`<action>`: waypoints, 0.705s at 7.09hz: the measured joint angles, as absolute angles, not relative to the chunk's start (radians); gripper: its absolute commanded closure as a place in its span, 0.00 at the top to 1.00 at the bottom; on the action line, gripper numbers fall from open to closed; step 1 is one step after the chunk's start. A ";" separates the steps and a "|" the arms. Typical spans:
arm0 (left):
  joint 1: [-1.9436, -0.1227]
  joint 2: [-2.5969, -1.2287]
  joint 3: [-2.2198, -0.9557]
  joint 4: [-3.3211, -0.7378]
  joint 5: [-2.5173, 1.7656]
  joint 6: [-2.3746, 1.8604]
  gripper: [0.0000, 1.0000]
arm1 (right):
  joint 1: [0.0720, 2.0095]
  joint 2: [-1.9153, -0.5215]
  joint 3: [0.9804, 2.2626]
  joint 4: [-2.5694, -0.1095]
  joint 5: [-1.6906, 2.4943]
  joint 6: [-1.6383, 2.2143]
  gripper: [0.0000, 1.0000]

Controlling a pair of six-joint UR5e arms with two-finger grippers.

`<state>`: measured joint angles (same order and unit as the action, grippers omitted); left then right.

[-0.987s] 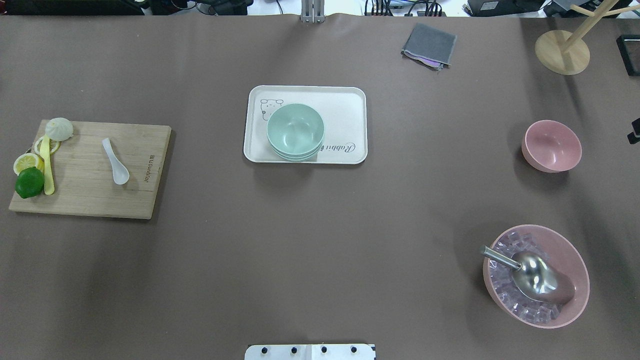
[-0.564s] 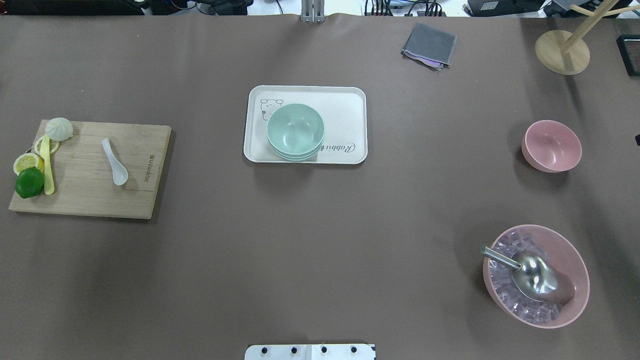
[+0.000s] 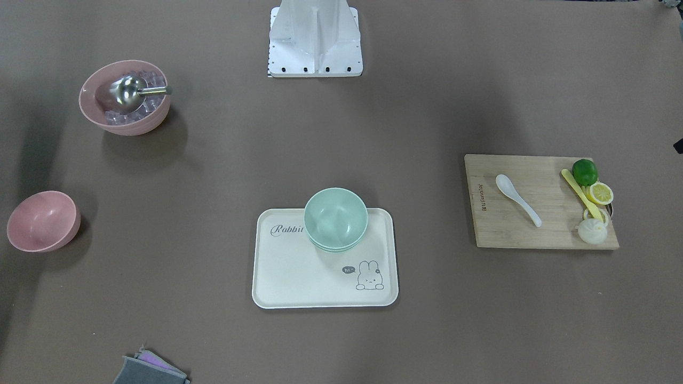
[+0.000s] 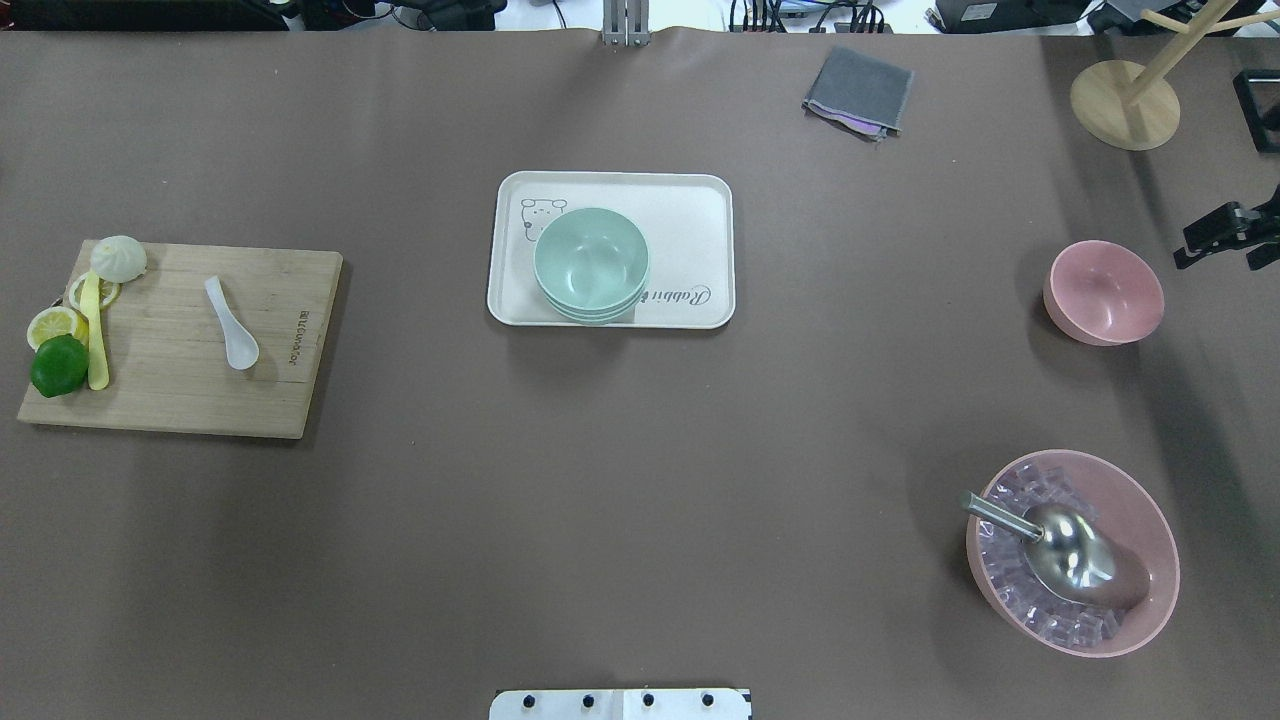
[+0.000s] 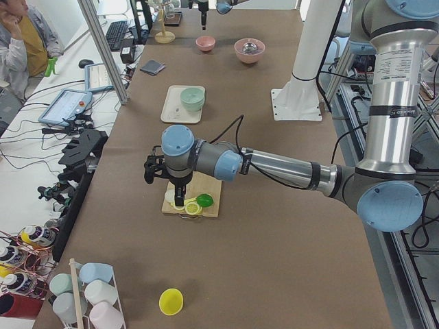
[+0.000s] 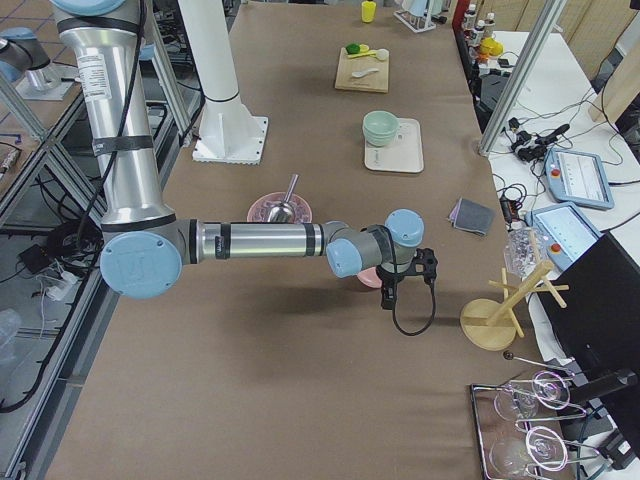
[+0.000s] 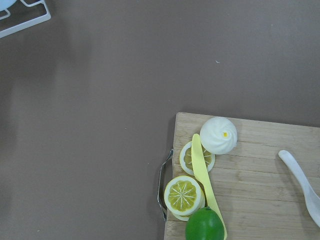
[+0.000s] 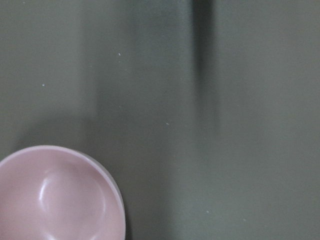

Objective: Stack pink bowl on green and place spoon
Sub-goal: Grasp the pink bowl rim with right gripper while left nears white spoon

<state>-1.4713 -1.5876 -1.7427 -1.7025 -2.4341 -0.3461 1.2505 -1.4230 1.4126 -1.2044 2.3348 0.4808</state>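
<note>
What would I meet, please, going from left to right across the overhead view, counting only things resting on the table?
cutting board → tray holding the green bowls → grey cloth → pink bowl

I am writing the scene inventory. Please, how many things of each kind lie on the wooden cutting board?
White spoon: 1
Yellow utensil: 1
Lime: 1
Lemon pieces: 2
White bun: 1
Total on the cutting board: 6
</note>
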 measured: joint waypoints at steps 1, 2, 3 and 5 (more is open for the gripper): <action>-1.464 -1.588 -1.742 -1.710 -2.434 -0.358 0.99 | 1.208 -1.412 1.396 -1.158 2.322 0.547 0.53; -1.462 -1.589 -1.742 -1.712 -2.434 -0.362 0.99 | 1.176 -1.409 1.385 -1.135 2.300 0.584 0.01; -1.461 -1.589 -1.743 -1.713 -2.434 -0.364 0.98 | 1.159 -1.412 1.371 -1.126 2.288 0.598 0.00; -1.455 -1.590 -1.737 -1.715 -2.435 -0.367 0.98 | 1.151 -1.410 1.360 -1.122 2.298 0.603 0.00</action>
<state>-1.4545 -1.5899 -1.7368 -1.7148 -2.4348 -0.3665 1.1514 -1.4103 1.3605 -1.1221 2.2979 0.6028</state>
